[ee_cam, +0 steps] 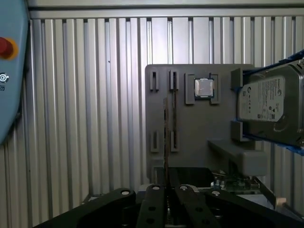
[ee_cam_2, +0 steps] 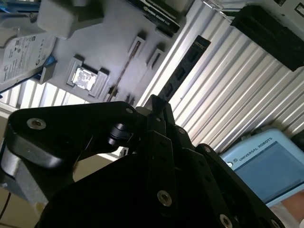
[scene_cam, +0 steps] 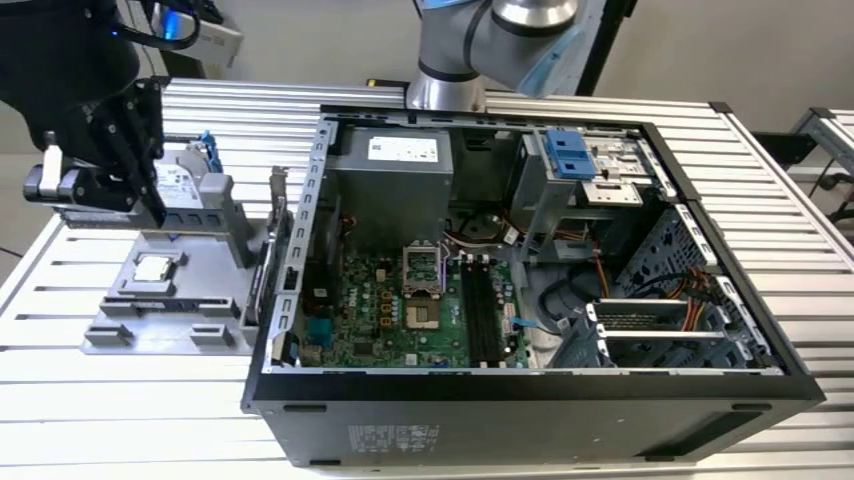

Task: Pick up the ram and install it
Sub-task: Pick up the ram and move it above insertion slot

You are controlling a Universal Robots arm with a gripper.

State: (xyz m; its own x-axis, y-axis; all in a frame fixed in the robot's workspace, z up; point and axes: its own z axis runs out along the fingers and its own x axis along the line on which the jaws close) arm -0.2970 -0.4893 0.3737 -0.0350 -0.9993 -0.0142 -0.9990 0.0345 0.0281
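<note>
The gripper point(ee_cam_2: 154, 108) is clamped near the middle of the ram point(ee_cam_2: 184, 69), a thin dark stick that juts out from between its fingers and appears edge-on in the first wrist view. It hangs over the grey holder point(ee_cam: 190, 133) on the ribbed counter point(ee_cam: 85, 118), to the exterior view's left of the open computer case point(scene_cam: 534, 400). A processor chip point(ee_cam: 204, 88) and a hard drive point(ee_cam: 268, 102) sit in the holder.
</note>
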